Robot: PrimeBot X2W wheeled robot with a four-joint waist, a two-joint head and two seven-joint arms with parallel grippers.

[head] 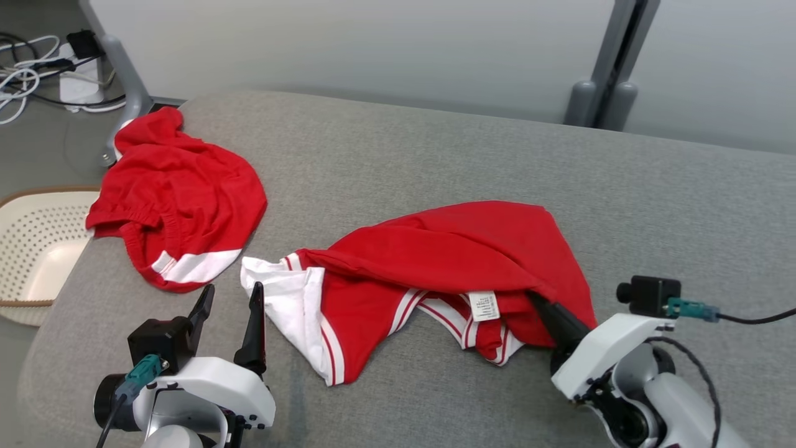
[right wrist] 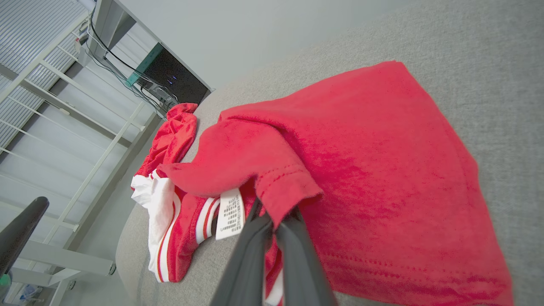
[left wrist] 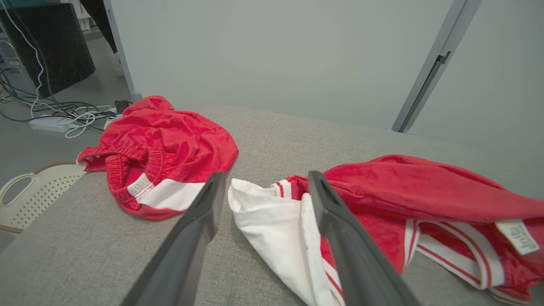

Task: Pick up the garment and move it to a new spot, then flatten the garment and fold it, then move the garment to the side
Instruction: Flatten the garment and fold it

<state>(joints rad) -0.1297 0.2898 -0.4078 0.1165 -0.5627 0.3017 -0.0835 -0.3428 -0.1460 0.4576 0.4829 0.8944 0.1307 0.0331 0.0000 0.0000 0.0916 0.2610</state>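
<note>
On a grey woven fabric surface [head: 435,143] a crumpled red T-shirt [head: 448,255] lies near the middle, its long axis running side to side in front of the robot. Its white sleeve [head: 283,292], edged with thin red stripes, forms the left end. The bunched red body forms the right end. The right hand [head: 546,309] is at that right end, its two dark fingers pressed together and pinching a stitched red hem, just beside a small white care label [head: 484,306]. The left hand [head: 232,289] is spread and holds nothing. Its fingers point toward the white sleeve, which lies just ahead and slightly to the right, so this hand is the nearer one for that end. The shirt looks like soft, limp knit, heaped in loose folds rather than flat. Red shorts [head: 180,186] with an elastic waist and a white band lie close by at the far left edge, above a pale perforated basket [head: 37,242]
</note>
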